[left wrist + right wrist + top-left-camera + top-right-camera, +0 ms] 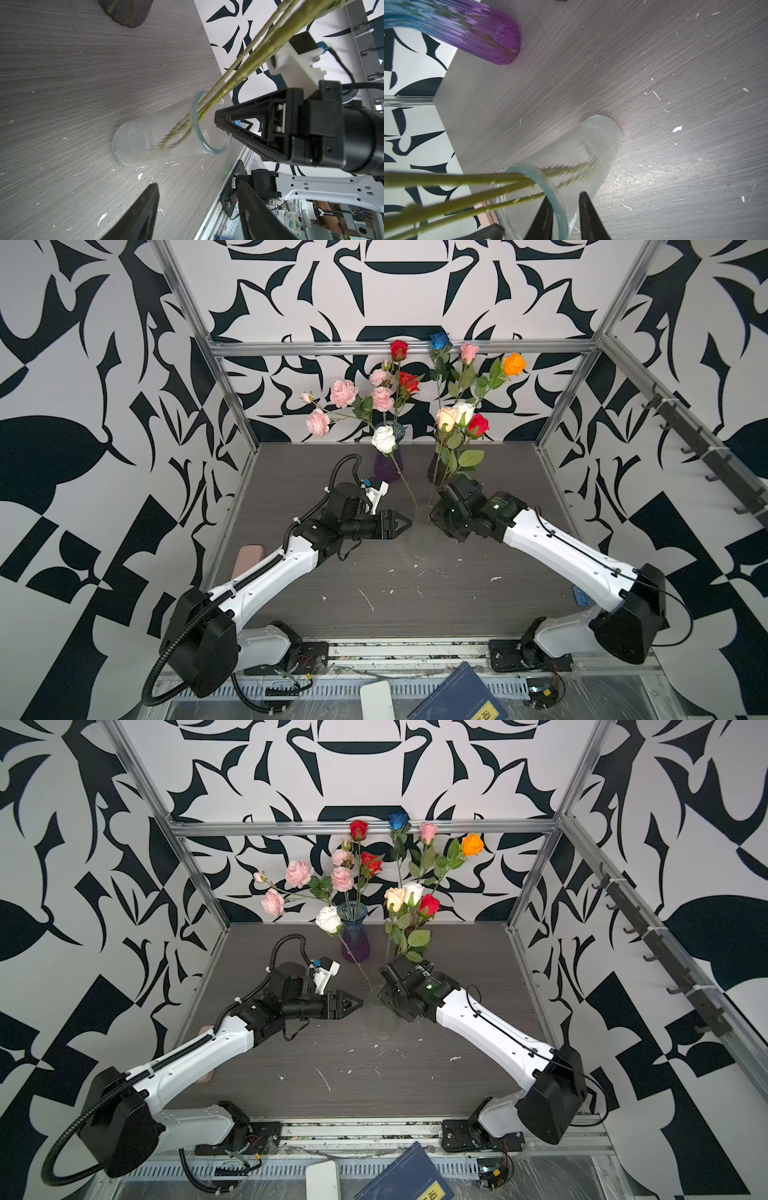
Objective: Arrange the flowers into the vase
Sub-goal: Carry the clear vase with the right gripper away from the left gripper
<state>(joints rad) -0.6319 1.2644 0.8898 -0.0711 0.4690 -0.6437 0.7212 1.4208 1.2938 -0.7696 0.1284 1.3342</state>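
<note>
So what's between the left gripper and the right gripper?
The clear glass vase holding green stems; the right gripper straddles its rim. Both wrist views show it.

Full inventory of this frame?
table: 1, dark grey woodgrain, under everything
clear vase: 1, ribbed glass, centre, green stems inside
purple vase: 1, purple, back centre
dark vase: 1, blackish, right of purple vase
pink spray: 1, pink, above purple vase
red roses: 3, red, two back centre, one right cluster
white roses: 2, white, by purple vase and right cluster
cream rose: 1, cream, right cluster
blue rose, pink rose, orange rose: 1 each, tallest, back right
pink pad: 1, pink, table's left edge
book, white slab: 1 each, navy and white, front ledge
left hand: 1, black, open, left of clear vase
right hand: 1, black, jaws astride clear vase rim
</note>
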